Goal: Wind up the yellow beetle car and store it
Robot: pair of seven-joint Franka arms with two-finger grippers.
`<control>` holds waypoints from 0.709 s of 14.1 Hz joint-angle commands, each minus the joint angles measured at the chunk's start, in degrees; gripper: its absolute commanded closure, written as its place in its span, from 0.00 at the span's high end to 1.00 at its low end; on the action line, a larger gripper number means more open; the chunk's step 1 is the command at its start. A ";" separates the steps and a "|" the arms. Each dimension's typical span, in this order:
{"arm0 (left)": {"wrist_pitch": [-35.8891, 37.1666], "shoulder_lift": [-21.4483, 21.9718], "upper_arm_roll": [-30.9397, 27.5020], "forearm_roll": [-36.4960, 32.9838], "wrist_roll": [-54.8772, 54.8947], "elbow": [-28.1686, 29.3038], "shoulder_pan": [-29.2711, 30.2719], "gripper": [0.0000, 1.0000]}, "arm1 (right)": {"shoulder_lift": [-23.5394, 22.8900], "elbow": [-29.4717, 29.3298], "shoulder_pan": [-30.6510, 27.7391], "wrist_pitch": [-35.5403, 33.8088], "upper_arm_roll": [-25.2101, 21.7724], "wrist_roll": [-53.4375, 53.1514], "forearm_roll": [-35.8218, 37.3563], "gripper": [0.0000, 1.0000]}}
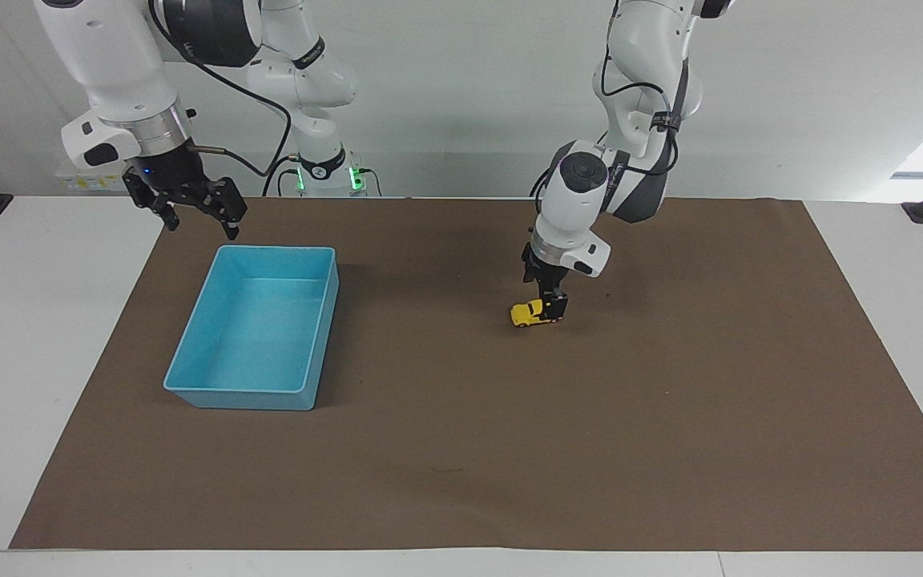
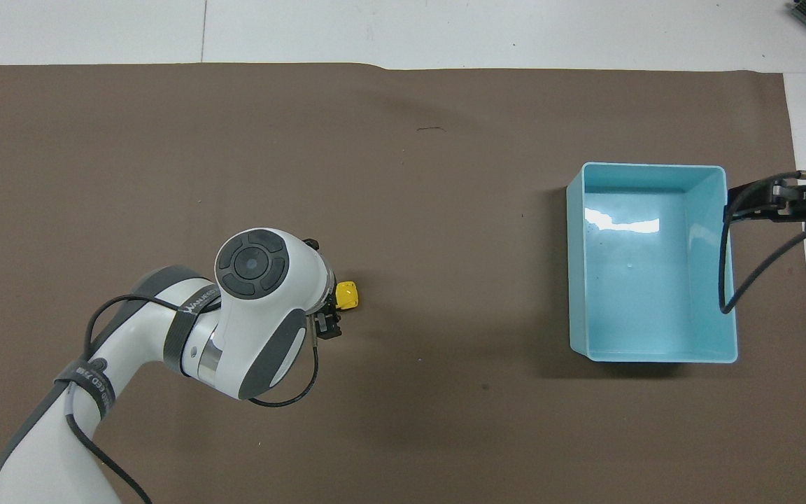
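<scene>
The yellow beetle car [image 1: 532, 312] stands on its wheels on the brown mat [image 1: 461, 449], near the mat's middle and somewhat toward the left arm's end of the table; on the overhead view's clock face it lies at about 8 o'clock from the mat's centre, and only its end toward the right arm's side [image 2: 348, 295] shows there past the arm's wrist. The left gripper [image 1: 551, 306] is down at the car, at the car's end toward the left arm's side, its fingers spread and standing on either side of the body; the fingers are not clenched on it, and the car's wheels rest on the mat. Whether the fingers touch the car cannot be told. The left arm reaches in over the mat and, seen from above, covers most of the car. The blue bin [image 1: 189, 353] sits on the mat toward the right arm's end, at about 3 o'clock from the car in the overhead view and well apart from it. The right gripper [image 1: 193, 210] waits in the air over the mat's edge by the bin's side away from the car, its fingers spread and holding nothing.
</scene>
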State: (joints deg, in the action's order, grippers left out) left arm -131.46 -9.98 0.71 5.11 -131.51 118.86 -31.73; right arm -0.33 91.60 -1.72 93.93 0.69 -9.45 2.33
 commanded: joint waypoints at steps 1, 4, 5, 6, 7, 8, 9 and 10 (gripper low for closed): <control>-3.00 0.58 -0.62 -1.07 -1.46 2.08 -0.26 1.00 | 1.29 1.57 -0.30 1.17 0.19 1.19 -0.22 1.00; -6.25 -0.90 -0.80 -1.07 -1.91 1.99 0.44 1.00 | 1.29 1.57 -0.30 1.17 0.19 1.19 -0.22 1.00; -6.26 -0.91 -0.62 -1.07 -1.91 1.99 0.36 1.00 | 1.29 1.57 -0.30 1.17 0.19 1.19 -0.22 1.00; -6.26 -1.00 -0.62 -1.07 -1.99 1.99 0.36 1.00 | 1.29 1.57 -0.30 1.17 0.19 1.19 -0.22 1.00; -6.52 -1.44 -0.80 -1.07 -1.99 1.99 0.36 1.00 | 1.29 1.57 -0.30 1.17 0.19 1.19 -0.22 1.00; -6.96 -3.01 -0.80 -1.07 -1.99 1.99 0.36 1.00 | 1.29 1.57 -0.30 1.17 0.19 1.19 -0.22 1.00; -7.23 -3.11 -0.80 -1.07 -1.99 1.91 0.44 1.00 | 1.29 1.57 -0.30 1.17 0.19 1.19 -0.22 1.00; -7.23 -3.20 -0.80 -1.07 -1.99 1.47 0.36 1.00 | 1.29 1.57 -0.30 1.17 0.19 1.19 -0.22 1.00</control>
State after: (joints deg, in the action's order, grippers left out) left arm -136.98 -12.68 -0.20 5.11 -132.45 119.97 -31.70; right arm -0.33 91.60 -1.72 93.92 0.69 -9.45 2.33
